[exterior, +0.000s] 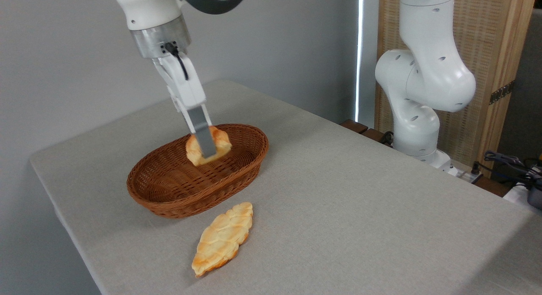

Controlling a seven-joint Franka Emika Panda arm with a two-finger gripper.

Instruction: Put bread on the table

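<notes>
The bread, a small orange-golden knotted bun, is clamped between my fingers, over the brown wicker basket's far half. My gripper reaches down from the upper left and is shut on the bun; its grey near finger crosses the bun's front, and the other finger is hidden behind it. Whether the bun still touches the basket floor I cannot tell. The table, covered in light grey-beige cloth, spreads all around the basket.
The wicker basket stands left of the table's middle. A longer, paler braided loaf lies on the cloth just in front of it. The arm's white base rises behind the table's right edge, with cables beyond.
</notes>
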